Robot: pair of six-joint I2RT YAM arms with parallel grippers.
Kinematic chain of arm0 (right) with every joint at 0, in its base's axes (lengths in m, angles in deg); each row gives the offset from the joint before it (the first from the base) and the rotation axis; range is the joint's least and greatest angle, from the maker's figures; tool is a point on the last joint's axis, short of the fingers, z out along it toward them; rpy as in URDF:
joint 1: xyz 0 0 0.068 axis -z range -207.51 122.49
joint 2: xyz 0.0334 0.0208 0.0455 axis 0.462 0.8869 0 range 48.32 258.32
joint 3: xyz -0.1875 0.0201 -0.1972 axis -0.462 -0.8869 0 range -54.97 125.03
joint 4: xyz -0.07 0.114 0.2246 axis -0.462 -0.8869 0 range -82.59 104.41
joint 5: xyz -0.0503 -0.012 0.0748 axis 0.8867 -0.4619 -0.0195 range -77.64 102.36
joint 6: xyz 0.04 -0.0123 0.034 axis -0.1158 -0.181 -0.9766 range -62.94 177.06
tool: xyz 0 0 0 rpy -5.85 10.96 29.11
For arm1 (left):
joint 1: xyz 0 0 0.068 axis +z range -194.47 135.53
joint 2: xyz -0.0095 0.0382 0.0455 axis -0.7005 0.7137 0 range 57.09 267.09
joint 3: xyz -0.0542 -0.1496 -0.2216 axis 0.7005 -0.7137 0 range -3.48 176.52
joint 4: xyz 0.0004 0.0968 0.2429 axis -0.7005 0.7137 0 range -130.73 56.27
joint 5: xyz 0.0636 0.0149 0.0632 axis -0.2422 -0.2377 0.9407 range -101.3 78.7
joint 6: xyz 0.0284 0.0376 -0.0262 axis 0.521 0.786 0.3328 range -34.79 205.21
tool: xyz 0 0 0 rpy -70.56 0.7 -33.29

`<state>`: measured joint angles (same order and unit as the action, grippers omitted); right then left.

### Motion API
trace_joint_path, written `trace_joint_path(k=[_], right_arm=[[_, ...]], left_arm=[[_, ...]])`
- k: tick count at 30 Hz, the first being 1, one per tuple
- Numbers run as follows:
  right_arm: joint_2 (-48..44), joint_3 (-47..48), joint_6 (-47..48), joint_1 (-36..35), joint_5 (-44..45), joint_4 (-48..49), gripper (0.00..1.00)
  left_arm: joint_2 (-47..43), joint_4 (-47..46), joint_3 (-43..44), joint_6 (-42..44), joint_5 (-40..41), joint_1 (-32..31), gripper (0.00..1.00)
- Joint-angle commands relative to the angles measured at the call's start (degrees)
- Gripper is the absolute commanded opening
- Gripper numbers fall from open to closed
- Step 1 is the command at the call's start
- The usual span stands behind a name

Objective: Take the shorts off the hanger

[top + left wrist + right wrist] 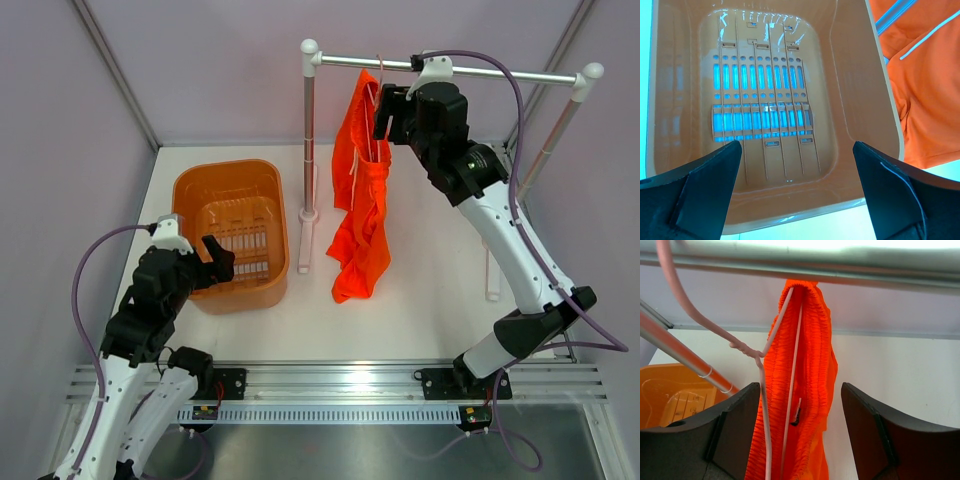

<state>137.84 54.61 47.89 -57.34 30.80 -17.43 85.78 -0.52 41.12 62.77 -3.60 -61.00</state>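
Observation:
The bright orange-red shorts (362, 210) hang from a pale-pink wire hanger (378, 72) hooked over the silver rail (500, 72). My right gripper (385, 112) is up at the rail, open. In the right wrist view the gathered waistband of the shorts (810, 355) and the hanger wire (761, 390) stand between the fingers of the right gripper (800, 387). The left finger is close to the wire, and a gap shows on the right. My left gripper (215, 258) is open above the near end of the basket, holding nothing. The left wrist view shows the left gripper (797, 147) over the basket floor.
An orange slotted basket (190, 190) sits left of the rack, its floor and walls filling most of the left wrist view. The rail's left post (308, 160) stands between the basket and the shorts, and the right post (545, 150) leans at the far right. Grey walls enclose the white table.

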Motion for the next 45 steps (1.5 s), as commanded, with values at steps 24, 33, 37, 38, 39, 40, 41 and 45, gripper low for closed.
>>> trace_joint_path(k=[24,33,37,38,39,40,41,45], right_arm=[[10.58,13.11,2.23,-2.34,3.89,3.10,0.71],[12.08,12.50,3.89,-2.52,7.40,6.00,0.59],[12.09,11.98,4.42,-2.69,8.63,6.34,0.53],[11.74,11.71,4.51,-2.78,8.63,6.69,0.50],[11.65,11.54,4.60,-2.70,8.81,6.87,0.45],[11.65,11.27,4.60,-2.70,8.81,6.87,0.43],[11.65,11.27,4.60,-2.78,8.90,6.87,0.41],[10.86,9.69,5.04,-2.87,9.51,8.71,0.28]], left_arm=[[0.32,-2.94,0.40,0.90,-1.55,0.10,0.99],[0.67,-2.94,0.40,0.82,-1.55,0.01,0.99],[0.67,-3.03,0.31,0.90,-1.55,0.01,0.99],[0.76,-3.12,0.40,0.82,-1.55,0.01,0.99],[0.84,-2.94,0.31,0.82,-1.55,0.01,0.99],[0.84,-3.03,0.31,0.82,-1.55,0.01,0.99],[0.84,-2.94,0.31,0.90,-1.55,0.01,0.99],[1.11,-3.12,0.31,0.90,-1.55,0.01,0.99]])
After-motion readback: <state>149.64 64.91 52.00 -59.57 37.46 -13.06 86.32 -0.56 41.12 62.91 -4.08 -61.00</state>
